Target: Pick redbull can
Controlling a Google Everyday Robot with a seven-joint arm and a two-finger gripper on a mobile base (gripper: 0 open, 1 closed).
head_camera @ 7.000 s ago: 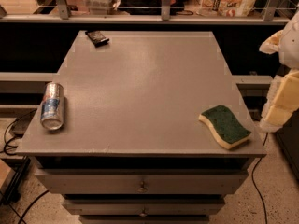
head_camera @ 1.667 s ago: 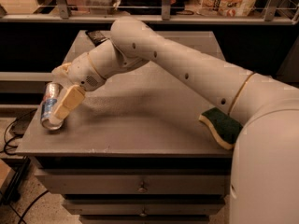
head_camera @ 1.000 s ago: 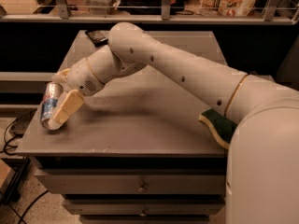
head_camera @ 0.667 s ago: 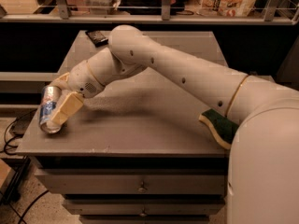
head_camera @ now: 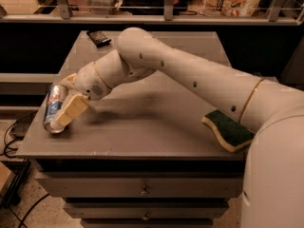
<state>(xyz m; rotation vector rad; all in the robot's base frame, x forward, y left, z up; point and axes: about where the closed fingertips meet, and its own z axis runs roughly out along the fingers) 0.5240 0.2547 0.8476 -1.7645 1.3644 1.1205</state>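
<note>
The redbull can [head_camera: 52, 103] lies on its side at the left edge of the grey table [head_camera: 152, 127], its shiny top pointing toward the front. It is silver with blue panels. My gripper [head_camera: 64, 109] is down at the can, set around its right side and partly covering it. The can rests on the table surface. My arm [head_camera: 190, 75] reaches in from the right across the table.
A green and yellow sponge [head_camera: 227, 129] lies near the front right edge, under my arm. A small dark object [head_camera: 99, 37] sits at the back left corner. Drawers [head_camera: 142, 190] run below the tabletop. Cables [head_camera: 12, 137] lie on the floor at left.
My arm came in from the right and lowered the gripper onto the can. Over the last second it has only settled slightly. The can has shifted slightly to the right, and the sponge has stayed in place.
</note>
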